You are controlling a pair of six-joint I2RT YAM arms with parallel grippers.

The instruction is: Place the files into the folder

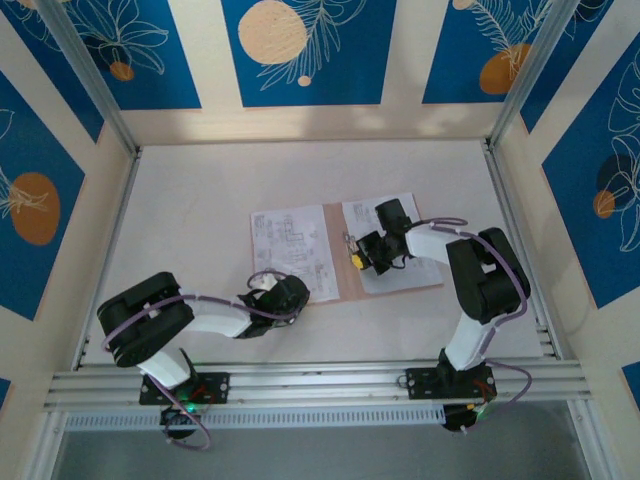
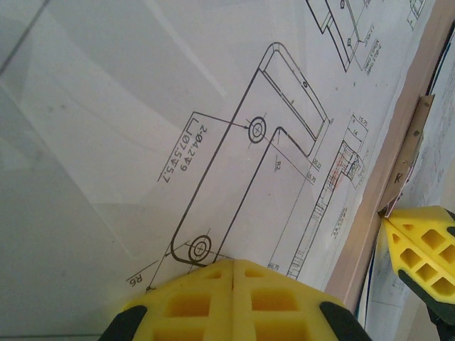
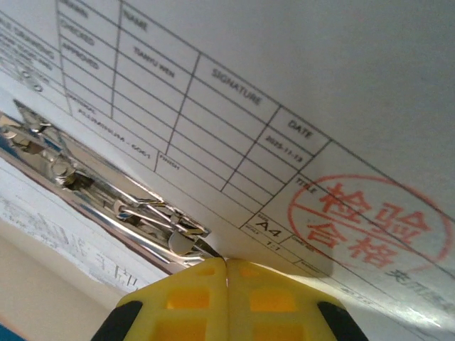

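We judge the filing to be midway: the files (image 1: 290,238) lie on the open folder (image 1: 334,272) at the centre of the table (image 1: 200,200). Our left gripper (image 1: 288,295), fingers pressed together, sits at their 5 o'clock corner. Our right gripper (image 1: 360,255), likewise closed, is beside the clip (image 3: 128,206). Next we square the edges; there is open room toward 9 and 12 o'clock.

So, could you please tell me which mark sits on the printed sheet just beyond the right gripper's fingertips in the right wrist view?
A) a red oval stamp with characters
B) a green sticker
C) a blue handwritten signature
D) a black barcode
A: a red oval stamp enclosing characters is printed on the white printed sheet, just up and to the right of the right gripper.
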